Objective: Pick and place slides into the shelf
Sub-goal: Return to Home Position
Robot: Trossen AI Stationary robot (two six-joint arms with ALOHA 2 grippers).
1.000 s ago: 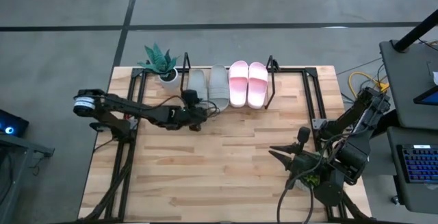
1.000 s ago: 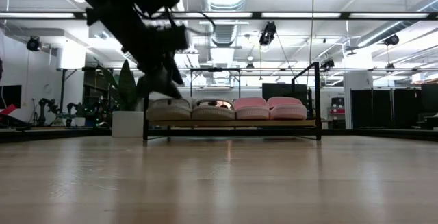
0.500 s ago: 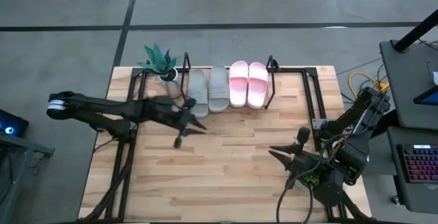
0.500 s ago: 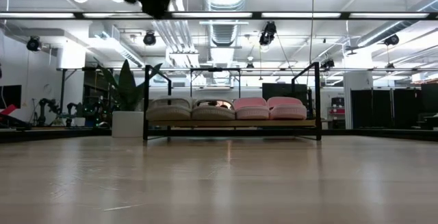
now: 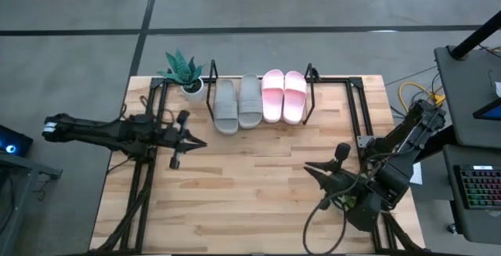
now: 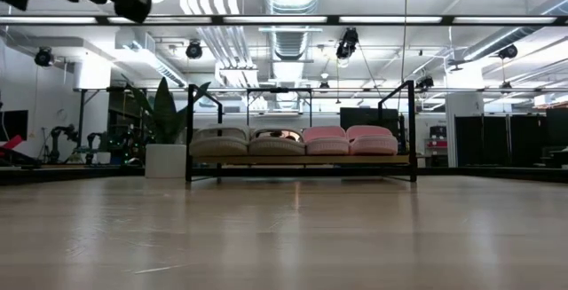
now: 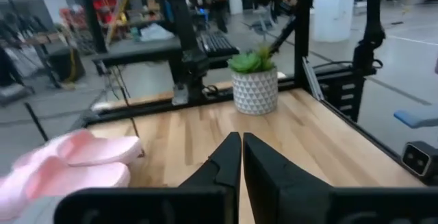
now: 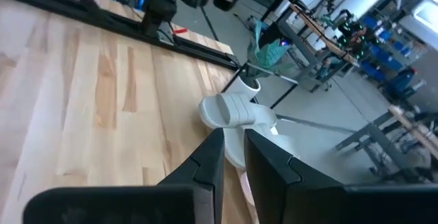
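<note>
The shelf (image 5: pixel 311 84) stands at the table's far edge. Two grey-green slides (image 5: pixel 237 104) and two pale pink slides (image 5: pixel 283 96) lie side by side on it, soles on its wooden board (image 6: pixel 302 159). The left grey-green one lies slightly askew. My left gripper (image 5: pixel 202 141) is shut and holds nothing. It hangs above the table, left of and nearer than the shelf, pointing toward the table's right. Its wrist view shows the shut fingers (image 7: pixel 241 157) and the pink slides (image 7: pixel 72 161). My right gripper (image 5: pixel 308 167) waits at the near right, shut and holding nothing.
A potted plant (image 5: pixel 184 73) stands at the shelf's left end. Black arm-mount frames run along the table's left side (image 5: pixel 145 158) and right side (image 5: pixel 364 119). Bare wooden tabletop (image 5: pixel 250 185) lies between the two arms, in front of the shelf.
My left gripper has drawn back from the grey-green slides on the shelf toward the table's left and near edges. It has risen out of the low view and shut on nothing. The slides have stayed on the shelf. My right arm has moved slightly.
</note>
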